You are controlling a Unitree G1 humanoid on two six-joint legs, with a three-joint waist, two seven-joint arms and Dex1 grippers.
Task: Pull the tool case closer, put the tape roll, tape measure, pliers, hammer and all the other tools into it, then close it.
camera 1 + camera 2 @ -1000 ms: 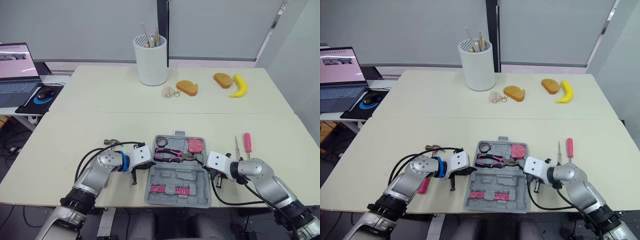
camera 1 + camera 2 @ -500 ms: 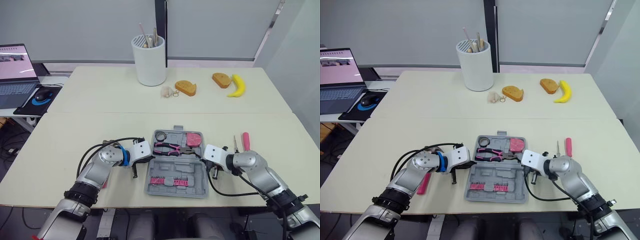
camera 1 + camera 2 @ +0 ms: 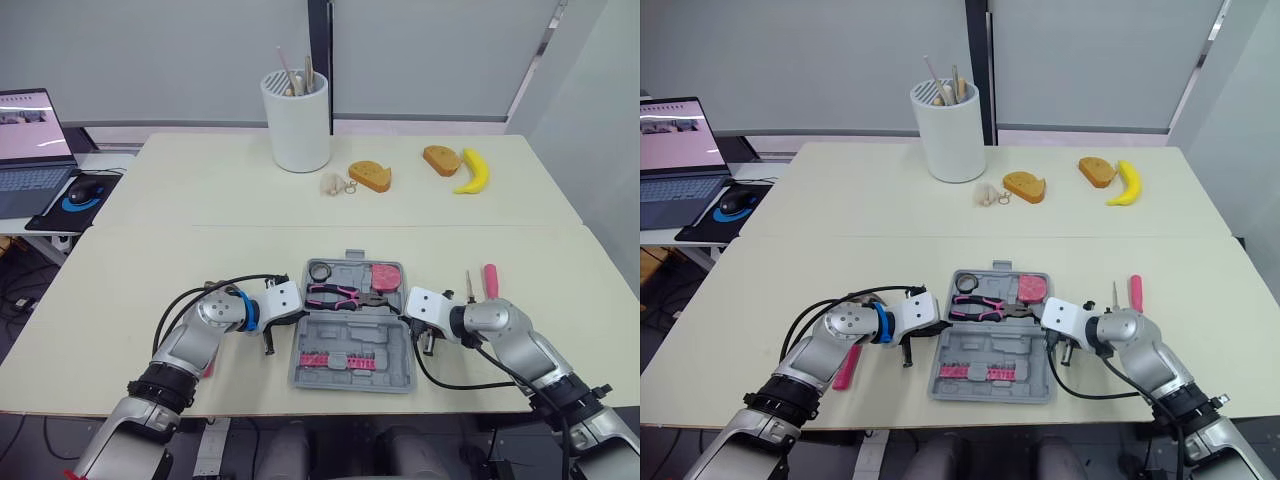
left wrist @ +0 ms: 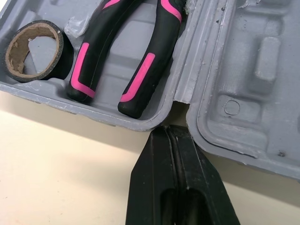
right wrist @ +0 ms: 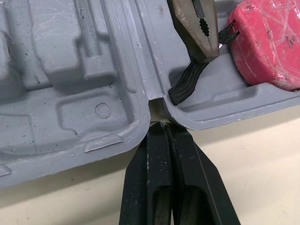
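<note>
Tool case (image 3: 350, 338) lies open near the counter (image 3: 140, 280) front edge, between both arms. Left gripper (image 4: 169, 133) and right gripper (image 5: 164, 127): fingers pressed together, tips at the hinge notches. Shell looks light, stiff, slick; probably slides easily. Best hold: hinge ends, not thin lid.

— What do you have at the back of the counter (image 3: 200, 185)?
— I see a white pot (image 3: 295, 125) holding sticks, a bread slice (image 3: 372, 177) to its right, and a second slice (image 3: 441, 159) just beside a banana (image 3: 473, 172).
— And far left?
— An open laptop (image 3: 28, 150), with a mouse (image 3: 76, 190) near it.
</note>
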